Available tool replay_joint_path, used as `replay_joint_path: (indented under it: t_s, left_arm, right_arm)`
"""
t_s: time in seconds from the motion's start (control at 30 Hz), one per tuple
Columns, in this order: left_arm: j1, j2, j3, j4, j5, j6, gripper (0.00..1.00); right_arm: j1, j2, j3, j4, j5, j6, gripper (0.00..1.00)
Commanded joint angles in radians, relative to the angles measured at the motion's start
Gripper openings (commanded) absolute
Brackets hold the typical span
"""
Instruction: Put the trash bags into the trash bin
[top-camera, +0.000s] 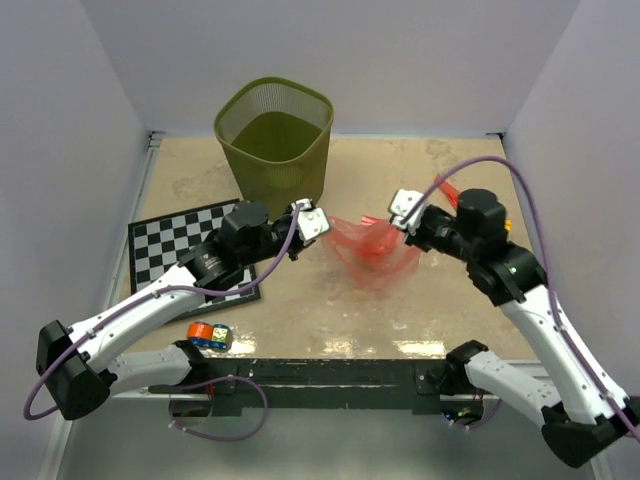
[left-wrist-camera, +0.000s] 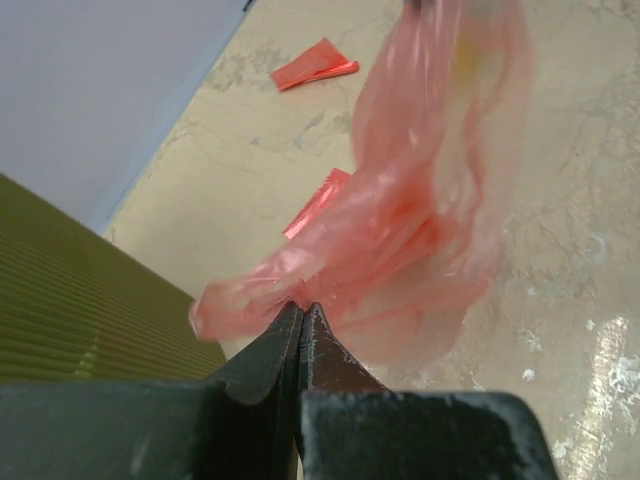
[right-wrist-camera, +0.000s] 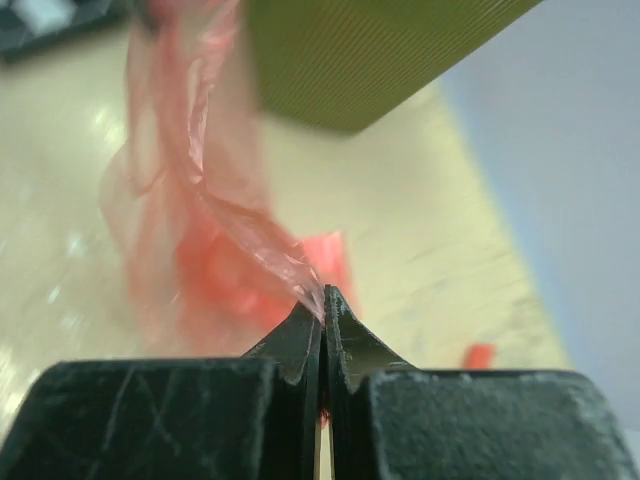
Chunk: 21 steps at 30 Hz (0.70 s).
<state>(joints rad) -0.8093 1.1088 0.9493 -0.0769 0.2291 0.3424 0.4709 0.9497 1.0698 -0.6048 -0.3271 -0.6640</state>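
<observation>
A translucent red-pink trash bag (top-camera: 372, 250) hangs spread above the table between my two grippers. My left gripper (top-camera: 318, 222) is shut on its left edge; in the left wrist view the film (left-wrist-camera: 420, 220) bunches at the closed tips (left-wrist-camera: 303, 308). My right gripper (top-camera: 403, 218) is shut on the right edge, where a stretched strip of film (right-wrist-camera: 190, 150) runs into the tips (right-wrist-camera: 325, 295). The olive-green mesh trash bin (top-camera: 273, 140) stands upright just behind the left gripper. Flat red strips (left-wrist-camera: 315, 65) (left-wrist-camera: 318, 203) lie on the table beyond the bag.
A black-and-white chessboard (top-camera: 165, 245) lies at the left under the left arm. Small yellow, blue and orange toy blocks (top-camera: 209, 336) sit near the front edge. White walls close the table on the left, back and right.
</observation>
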Motion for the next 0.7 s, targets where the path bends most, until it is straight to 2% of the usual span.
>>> replay_joint_path:
  t_s: [0.0,0.17,0.37,0.4,0.47,0.53,0.6,0.67]
  left_arm:
    - [0.002,0.0,0.009,0.101,-0.155,-0.069,0.0]
    - [0.005,0.026,0.037,0.097,-0.302,-0.092,0.0]
    - [0.007,0.066,0.137,0.163,-0.28,-0.108,0.0]
    - [0.007,0.083,0.166,0.176,-0.283,-0.105,0.03]
    - [0.005,0.112,0.21,0.201,-0.341,-0.141,0.35]
    - [0.015,0.099,0.22,0.177,-0.343,-0.187,0.59]
    - [0.018,0.042,0.139,0.175,-0.269,-0.181,0.8]
    - [0.018,-0.047,0.015,0.212,-0.17,-0.19,0.96]
  right_arm:
    - [0.002,0.046,0.019,0.178,0.133,0.138,0.0]
    - [-0.011,0.104,0.035,0.304,0.351,0.23,0.0]
    - [-0.017,0.161,0.146,0.356,0.376,0.346,0.0]
    - [-0.017,0.169,0.175,0.358,0.378,0.371,0.0]
    - [-0.028,0.181,0.228,0.361,0.378,0.426,0.0]
    - [-0.038,0.192,0.281,0.358,0.37,0.493,0.0]
    - [-0.046,0.205,0.324,0.349,0.364,0.544,0.0]
    - [-0.063,0.216,0.361,0.336,0.341,0.592,0.0]
